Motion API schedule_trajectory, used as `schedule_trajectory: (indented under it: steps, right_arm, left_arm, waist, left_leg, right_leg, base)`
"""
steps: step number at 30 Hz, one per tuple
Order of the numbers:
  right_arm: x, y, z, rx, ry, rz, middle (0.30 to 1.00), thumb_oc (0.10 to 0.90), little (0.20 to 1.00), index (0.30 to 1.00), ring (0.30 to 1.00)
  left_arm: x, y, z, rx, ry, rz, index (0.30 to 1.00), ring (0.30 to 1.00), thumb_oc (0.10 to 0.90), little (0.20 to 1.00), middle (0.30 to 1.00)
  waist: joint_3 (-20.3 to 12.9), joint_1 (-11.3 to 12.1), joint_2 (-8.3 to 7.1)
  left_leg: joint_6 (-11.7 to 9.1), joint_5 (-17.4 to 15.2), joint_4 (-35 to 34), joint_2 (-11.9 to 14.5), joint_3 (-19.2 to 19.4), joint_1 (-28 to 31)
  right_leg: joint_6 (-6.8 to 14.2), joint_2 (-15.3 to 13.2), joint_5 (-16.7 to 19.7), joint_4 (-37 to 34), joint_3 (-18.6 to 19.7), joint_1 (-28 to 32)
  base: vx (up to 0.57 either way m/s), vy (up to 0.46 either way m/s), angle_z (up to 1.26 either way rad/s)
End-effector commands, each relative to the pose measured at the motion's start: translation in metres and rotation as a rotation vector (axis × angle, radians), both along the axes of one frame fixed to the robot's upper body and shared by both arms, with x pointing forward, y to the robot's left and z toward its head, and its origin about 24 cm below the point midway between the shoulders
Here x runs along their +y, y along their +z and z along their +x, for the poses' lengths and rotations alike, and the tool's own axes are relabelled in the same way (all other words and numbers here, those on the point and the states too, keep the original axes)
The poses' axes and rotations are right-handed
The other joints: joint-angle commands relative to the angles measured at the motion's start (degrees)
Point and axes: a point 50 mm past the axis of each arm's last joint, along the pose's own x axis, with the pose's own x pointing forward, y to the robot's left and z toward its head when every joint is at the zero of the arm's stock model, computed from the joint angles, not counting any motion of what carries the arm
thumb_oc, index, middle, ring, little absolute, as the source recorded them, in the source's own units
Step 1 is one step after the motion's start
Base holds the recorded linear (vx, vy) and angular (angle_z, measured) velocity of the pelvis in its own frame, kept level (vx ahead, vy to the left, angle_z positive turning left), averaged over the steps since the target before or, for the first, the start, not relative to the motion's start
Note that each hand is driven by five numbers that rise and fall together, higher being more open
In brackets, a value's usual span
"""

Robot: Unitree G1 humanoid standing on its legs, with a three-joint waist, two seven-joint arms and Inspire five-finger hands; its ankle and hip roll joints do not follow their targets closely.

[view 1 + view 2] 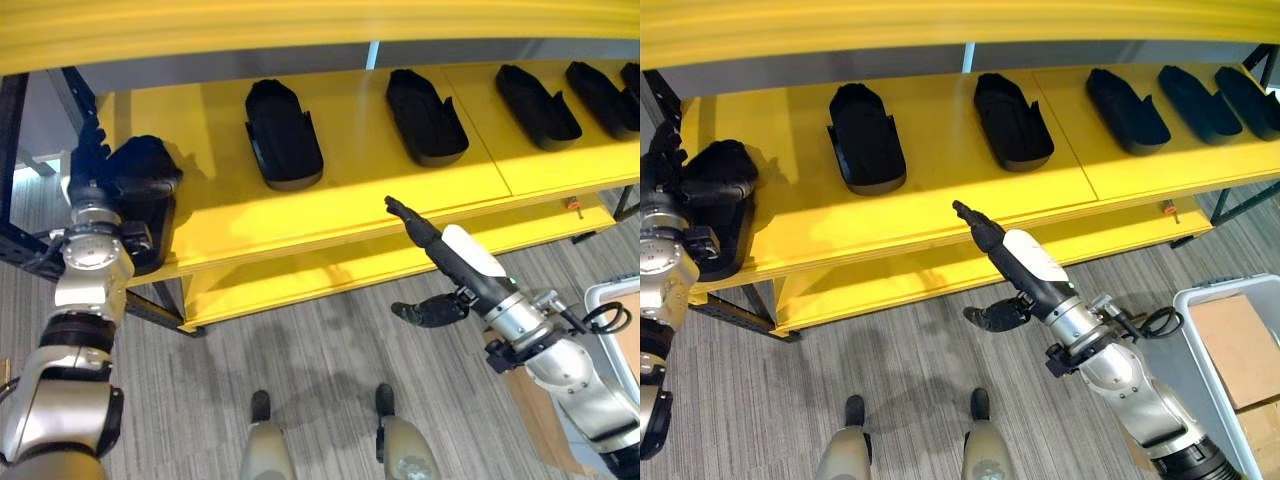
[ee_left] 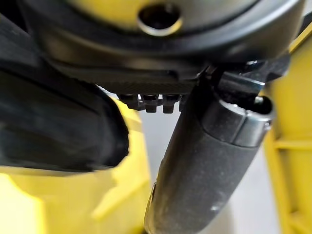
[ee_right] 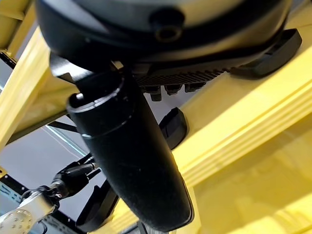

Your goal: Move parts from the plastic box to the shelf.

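Note:
Several black moulded parts lie in a row on the yellow shelf, among them one at the middle left and one at the centre. Another black part rests at the shelf's left end, reaching the front edge. My left hand is at that part's far end with fingers open and the thumb standing apart. My right hand hovers in front of the shelf's edge, empty, with its fingers stretched toward the shelf and its thumb standing apart.
A grey plastic box holding brown cardboard stands on the floor at the lower right. A dark shelf post rises at the far left. A lower yellow board runs under the shelf, above the grey carpet.

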Motion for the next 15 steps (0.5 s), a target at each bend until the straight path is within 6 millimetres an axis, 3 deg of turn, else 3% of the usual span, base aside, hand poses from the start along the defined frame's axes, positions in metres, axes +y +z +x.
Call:
schedule_trajectory:
  steps: [1,8,12,15]
  right_arm:
    - [-0.003,0.029,-0.007,-0.157,0.013,0.059,1.000,0.900,1.000,1.000,1.000]
    - [-0.006,0.027,-0.007,-0.154,-0.008,0.058,1.000,0.900,1.000,1.000,1.000]
    - [-0.011,0.024,-0.010,-0.144,-0.028,0.057,1.000,0.900,1.000,1.000,1.000]
    - [-0.013,0.022,-0.012,-0.131,-0.033,0.048,1.000,0.900,1.000,1.000,1.000]
  left_arm:
    - [-0.001,0.053,-0.006,-0.220,-0.031,0.073,1.000,1.000,0.900,1.000,1.000]
    - [-0.020,0.071,-0.013,-0.325,-0.145,0.081,1.000,1.000,0.900,1.000,1.000]
    - [-0.031,0.082,-0.033,-0.359,-0.183,0.271,1.000,1.000,0.900,1.000,1.000]
    - [-0.028,0.075,-0.050,-0.340,-0.153,0.391,1.000,1.000,0.900,1.000,1.000]
  waist:
    - [-8.7,-0.1,1.05]
    - [-10.3,0.4,1.68]
    - [-11.1,1.2,1.78]
    - [-11.5,1.5,1.86]
  left_leg:
    - [1.4,2.5,-1.1,1.2,-1.7,-1.8]
    - [1.7,2.4,-2.7,0.8,-1.5,0.5]
    - [2.0,2.6,-3.4,0.6,-1.6,1.2]
    - [2.0,2.7,-3.9,0.5,-1.6,1.5]
  right_leg:
    - [0.6,-2.3,-3.0,3.1,-0.6,0.3]
    - [0.8,-2.7,-3.0,1.6,-1.5,2.9]
    - [0.8,-2.7,-3.1,0.9,-2.1,3.9]
    - [0.8,-2.8,-3.1,0.6,-2.3,4.2]
  base:
    - [0.05,-0.008,0.03]
    - [0.05,-0.005,0.02]
    - [0.02,-0.003,0.02]
    - [0.01,-0.002,-0.01]
